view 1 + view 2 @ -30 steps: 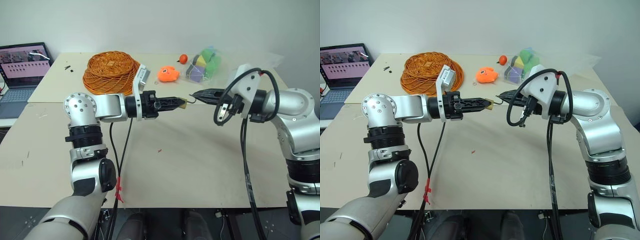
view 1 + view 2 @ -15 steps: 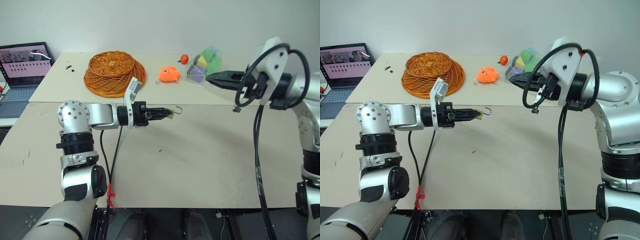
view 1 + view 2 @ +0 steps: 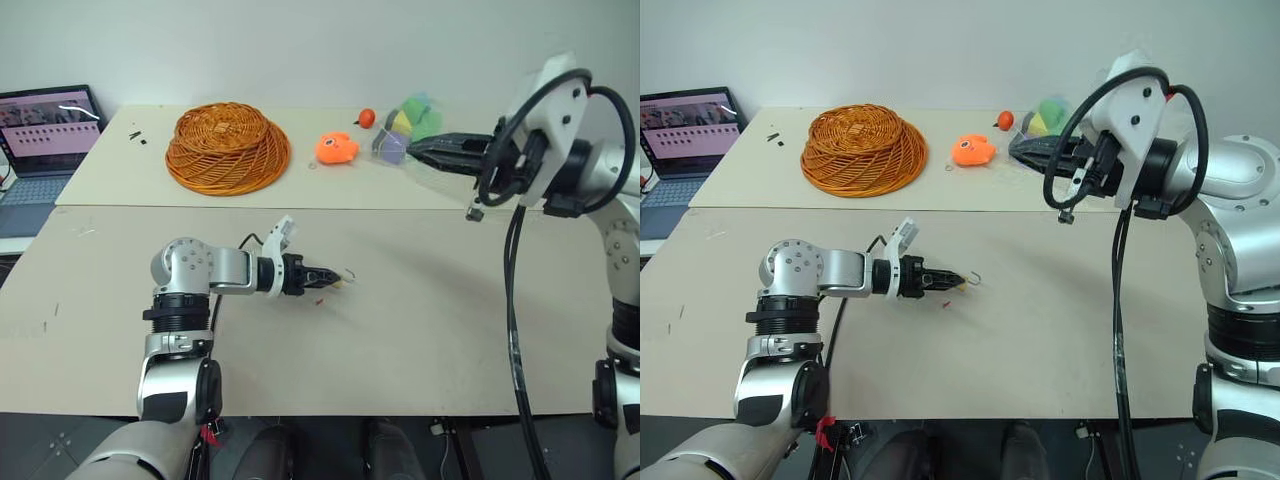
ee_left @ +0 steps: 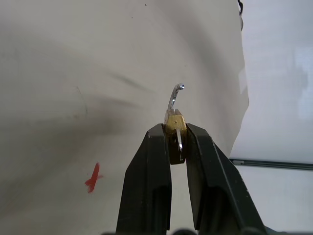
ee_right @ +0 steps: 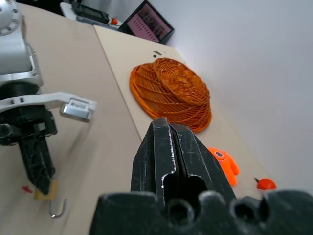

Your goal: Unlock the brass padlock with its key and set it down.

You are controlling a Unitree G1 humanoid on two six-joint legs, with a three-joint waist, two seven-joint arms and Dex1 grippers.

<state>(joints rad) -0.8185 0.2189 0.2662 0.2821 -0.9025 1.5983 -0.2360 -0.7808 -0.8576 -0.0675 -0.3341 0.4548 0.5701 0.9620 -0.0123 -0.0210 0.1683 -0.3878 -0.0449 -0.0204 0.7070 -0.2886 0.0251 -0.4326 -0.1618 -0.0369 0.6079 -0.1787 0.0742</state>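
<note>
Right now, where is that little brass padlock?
The brass padlock is pinched between the left gripper's fingers, low over the near table, shackle swung open, close to a small red mark.

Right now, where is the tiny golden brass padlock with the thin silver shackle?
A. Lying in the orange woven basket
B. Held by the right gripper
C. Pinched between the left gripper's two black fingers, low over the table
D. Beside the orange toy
C: the brass padlock sits clamped in the left gripper, its shackle swung open, just above the table.
</note>
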